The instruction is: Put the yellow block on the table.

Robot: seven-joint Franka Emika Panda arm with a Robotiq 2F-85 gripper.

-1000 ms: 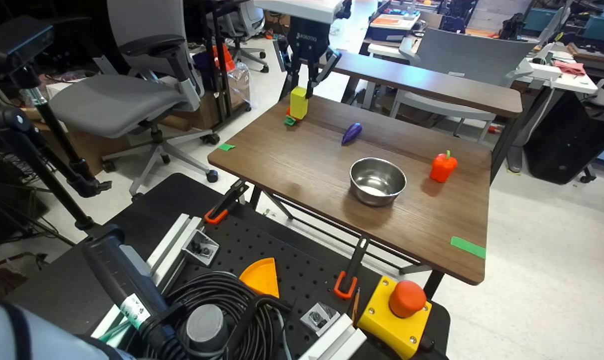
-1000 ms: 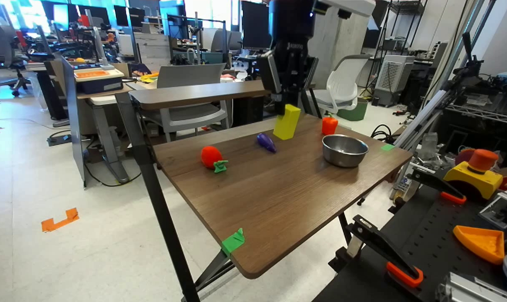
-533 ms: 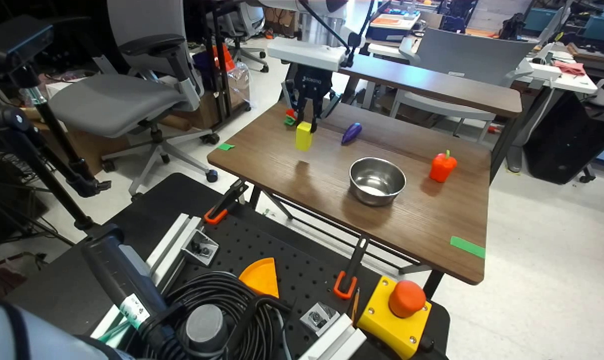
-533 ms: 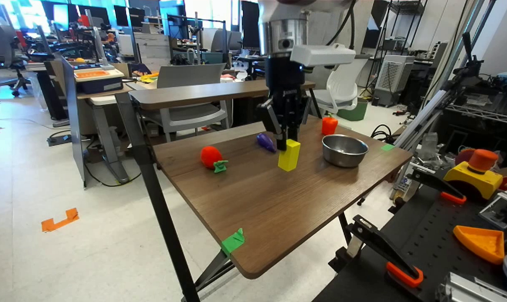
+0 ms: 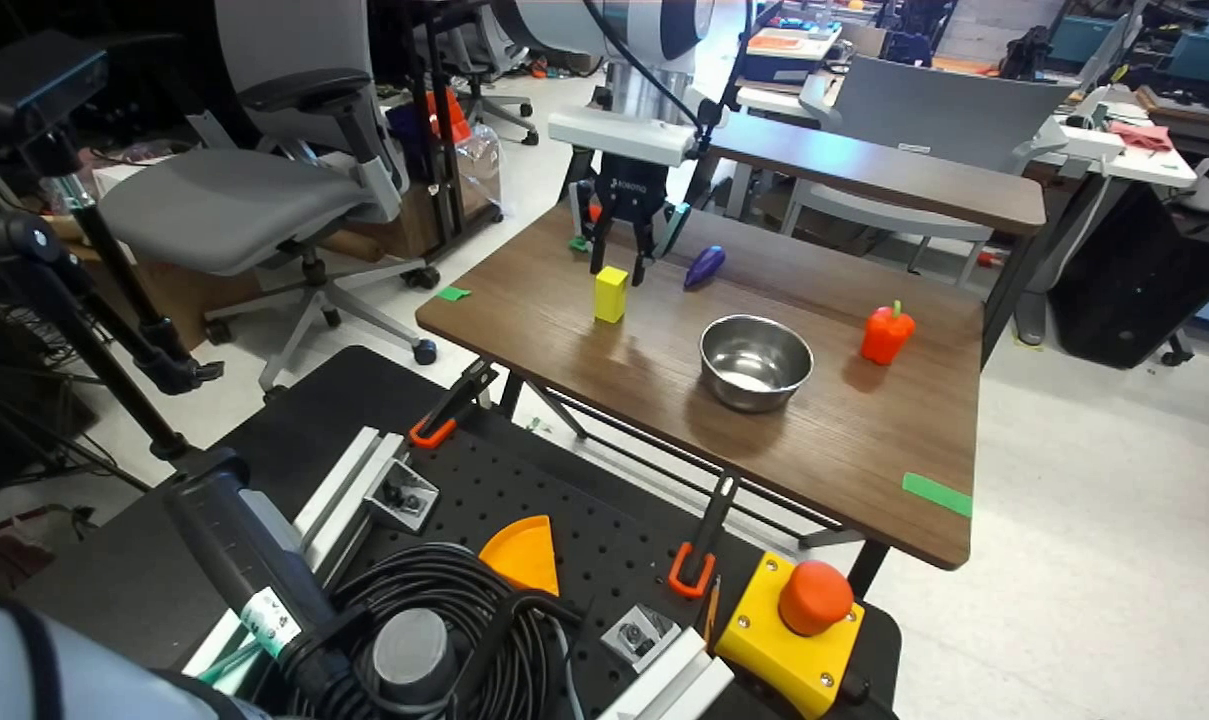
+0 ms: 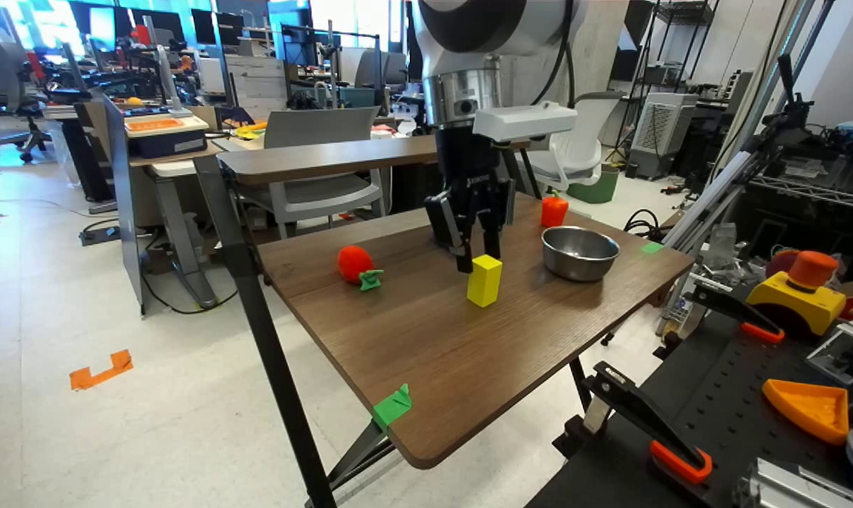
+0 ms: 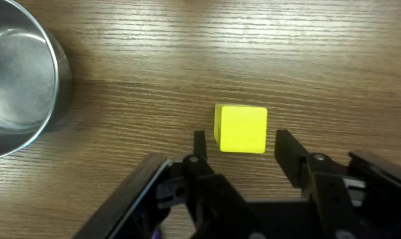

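The yellow block stands upright on the brown table. It shows in both exterior views, also here, and from above in the wrist view. My gripper is open, its fingertips near the block's top. In the wrist view, the gripper's fingers are either side of the block's near edge with a gap on each side. In an exterior view the gripper is just behind and above the block.
A steel bowl stands beside the block, left in the wrist view. A purple eggplant lies behind the gripper. A toy red tomato and an orange-red pepper lie farther off. A raised shelf runs along the table's back.
My gripper has carried the yellow block down and away from the shelf side onto the table. Its fingers have opened, and the block is let go.
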